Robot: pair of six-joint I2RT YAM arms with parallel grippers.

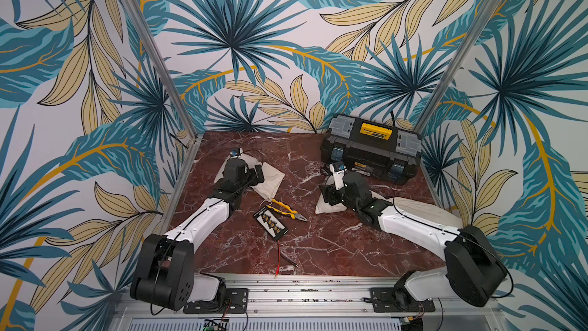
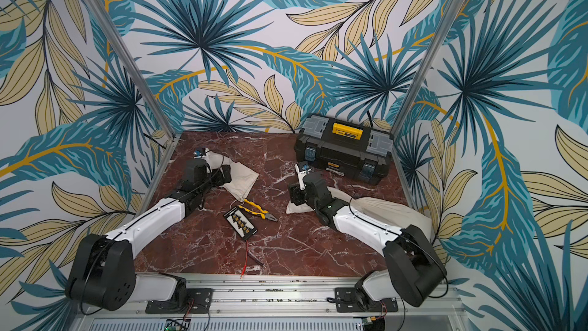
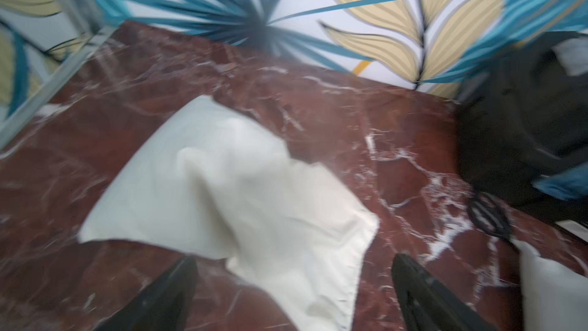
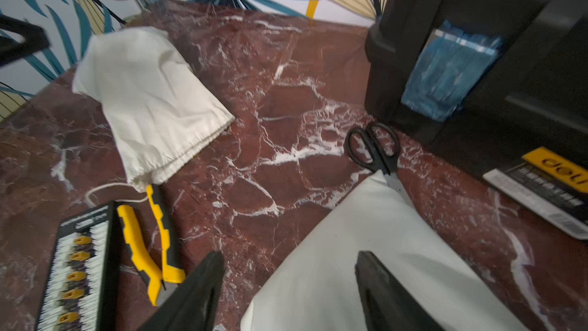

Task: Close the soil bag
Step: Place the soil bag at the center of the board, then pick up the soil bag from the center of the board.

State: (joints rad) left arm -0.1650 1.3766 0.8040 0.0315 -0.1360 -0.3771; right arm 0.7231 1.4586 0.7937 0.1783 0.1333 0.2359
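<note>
Bags [image 4: 152, 100] [image 4: 397, 224], two; toolbox [image 1: 370, 151], pliers [image 1: 288, 212], scissors [image 4: 378, 157], one each; left fingers [image 3: 171, 297], right fingers [image 4: 197, 291] apart, empty.

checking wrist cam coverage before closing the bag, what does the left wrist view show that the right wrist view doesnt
Only the left wrist: both fingers of the left hand, open over the edge of the cream drawstring bag.
Only the right wrist: the right hand, open, the yellow pliers, the black connector board and the bag's drawstring.
Both: one finger of the left hand, the cream drawstring bag, the white bag, the marble table, the black toolbox and the scissors, blurred in the left wrist view.
</note>
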